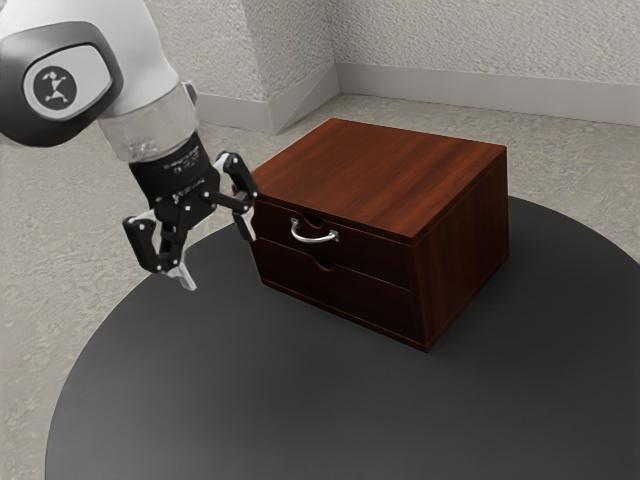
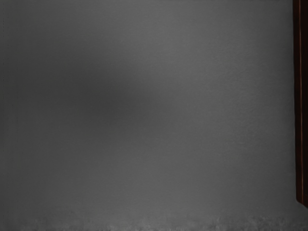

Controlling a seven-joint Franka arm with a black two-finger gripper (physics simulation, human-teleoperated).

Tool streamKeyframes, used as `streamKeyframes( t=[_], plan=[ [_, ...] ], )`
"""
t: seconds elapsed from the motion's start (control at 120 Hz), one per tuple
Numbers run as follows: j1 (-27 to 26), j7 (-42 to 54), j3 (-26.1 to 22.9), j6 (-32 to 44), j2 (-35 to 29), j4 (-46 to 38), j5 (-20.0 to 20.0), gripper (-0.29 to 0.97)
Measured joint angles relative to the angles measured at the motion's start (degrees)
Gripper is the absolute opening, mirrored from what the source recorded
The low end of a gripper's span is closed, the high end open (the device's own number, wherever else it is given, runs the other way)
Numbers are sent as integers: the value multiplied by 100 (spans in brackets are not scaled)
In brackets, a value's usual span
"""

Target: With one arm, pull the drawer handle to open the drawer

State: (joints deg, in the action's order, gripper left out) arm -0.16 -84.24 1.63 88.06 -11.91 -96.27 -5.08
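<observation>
Clearly the gripper (image 1: 214, 255) hangs just left of the cabinet (image 1: 400, 185) on the tabletop (image 1: 300, 400), its fingers spread wide and empty. The metal drawer handle (image 1: 314, 234) sits on the upper drawer (image 1: 375, 255), which looks shut. The handle is probably stiff and smooth, so hold it at the middle of the loop.

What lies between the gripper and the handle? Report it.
Nothing loose. In the exterior view, just a bare strip of drawer front separates the open gripper from the handle.

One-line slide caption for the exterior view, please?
Open gripper hovers beside the wooden cabinet, not yet on the drawer handle.
</observation>
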Motion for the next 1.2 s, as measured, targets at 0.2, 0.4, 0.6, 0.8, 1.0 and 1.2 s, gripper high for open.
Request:
streamKeyframes(
  t=[0.2,0.4,0.6,0.8,1.0,1.2],
  plan=[
    [-3,-121,8,-227,-41,-161,222,68],
    [-7,-245,-15,19,300,-159,509,68],
    [19,-305,-22,782,421,-240,497,68],
    [43,-308,-22,1276,687,-230,495,68],
    [55,-290,-22,1549,804,-228,499,68],
    [134,-160,-21,1805,1062,-166,499,68]
  ],
)
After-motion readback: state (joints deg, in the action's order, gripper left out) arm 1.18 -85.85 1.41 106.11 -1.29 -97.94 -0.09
